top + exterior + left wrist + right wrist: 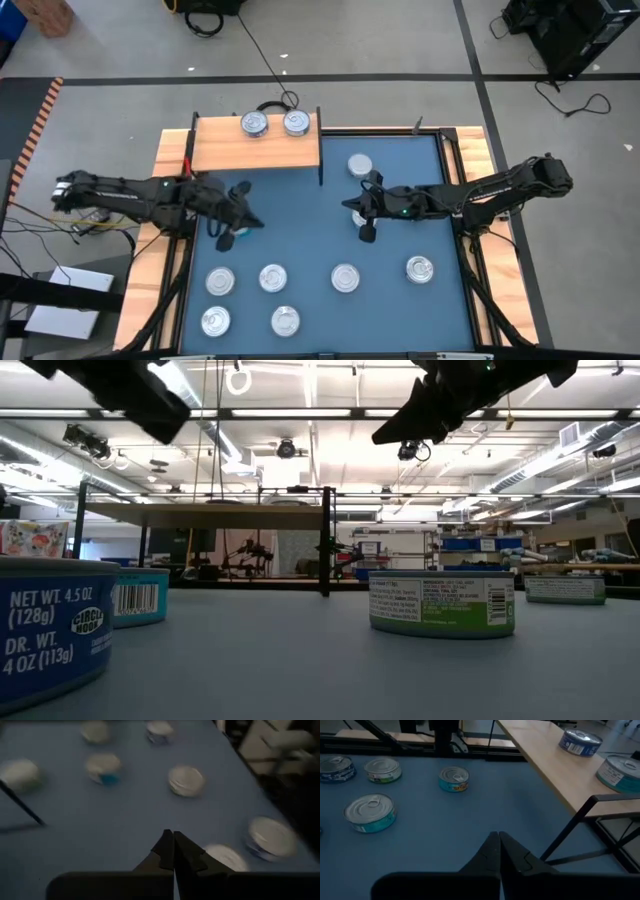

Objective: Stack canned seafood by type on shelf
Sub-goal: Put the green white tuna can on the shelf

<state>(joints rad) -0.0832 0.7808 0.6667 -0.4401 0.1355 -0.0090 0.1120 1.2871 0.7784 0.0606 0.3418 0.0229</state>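
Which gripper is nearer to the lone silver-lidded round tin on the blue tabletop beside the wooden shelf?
Right. The right gripper hangs just in front of that tin. The left gripper hangs farther off to its left, past the shelf leg.

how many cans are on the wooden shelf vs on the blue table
cans on the shelf: 2
cans on the blue table: 9
total: 11

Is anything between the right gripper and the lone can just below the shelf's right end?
Nothing visible. The right gripper, shut, hangs above another can on the blue table, and the lone can sits apart beyond it, beside the shelf and its black leg.
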